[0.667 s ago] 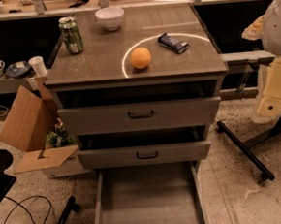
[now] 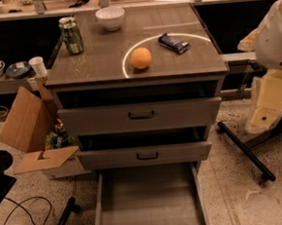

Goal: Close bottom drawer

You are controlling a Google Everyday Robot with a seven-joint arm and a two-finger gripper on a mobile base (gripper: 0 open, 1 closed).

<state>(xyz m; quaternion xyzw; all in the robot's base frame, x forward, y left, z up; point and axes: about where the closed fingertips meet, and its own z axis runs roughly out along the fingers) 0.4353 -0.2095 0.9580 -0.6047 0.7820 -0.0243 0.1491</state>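
The grey cabinet (image 2: 137,71) has three drawers, all pulled out. The bottom drawer (image 2: 148,202) is out the farthest. Its long plain grey tray reaches the lower edge of the view, and its front panel and handle are out of view below. The middle drawer (image 2: 145,155) and top drawer (image 2: 140,116) are out a little, each with a dark handle. My arm's pale body stands to the right of the cabinet. My gripper (image 2: 271,105) hangs there higher than the cabinet top, apart from every drawer.
On the cabinet top are an orange (image 2: 140,58), a dark snack bar (image 2: 173,42), a white bowl (image 2: 110,17) and a green can (image 2: 71,35). An open cardboard box (image 2: 32,130) sits on the floor at left. Black stand legs (image 2: 244,150) lie at right, cables at lower left.
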